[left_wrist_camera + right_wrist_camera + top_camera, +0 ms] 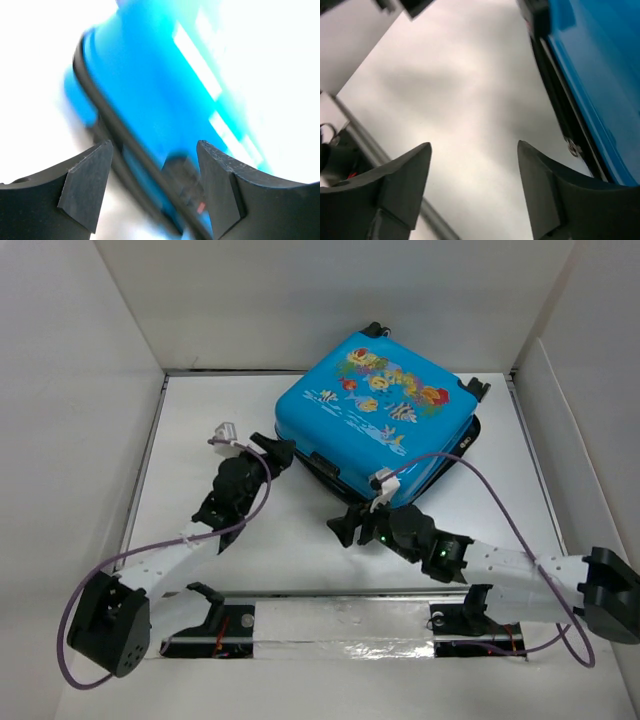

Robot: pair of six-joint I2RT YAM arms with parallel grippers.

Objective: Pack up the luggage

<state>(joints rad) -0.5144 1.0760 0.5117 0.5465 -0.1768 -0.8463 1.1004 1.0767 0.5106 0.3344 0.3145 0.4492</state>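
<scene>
Luggage (pixel 385 405) on white surface (pixel 290 560), walls (pixel 300 300) around. Left fingers (pixel 87 185) spread at its left corner, view blurred; right fingers (pixel 405 175) spread beside its near corner.

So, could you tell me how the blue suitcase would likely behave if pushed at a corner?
The luggage probably stays stiff: its shell looks hard and moulded. Glossy highlights suggest it may be slippery to grip. Lying flat on the table, it should slide or pivot rather than roll or tip.
</scene>
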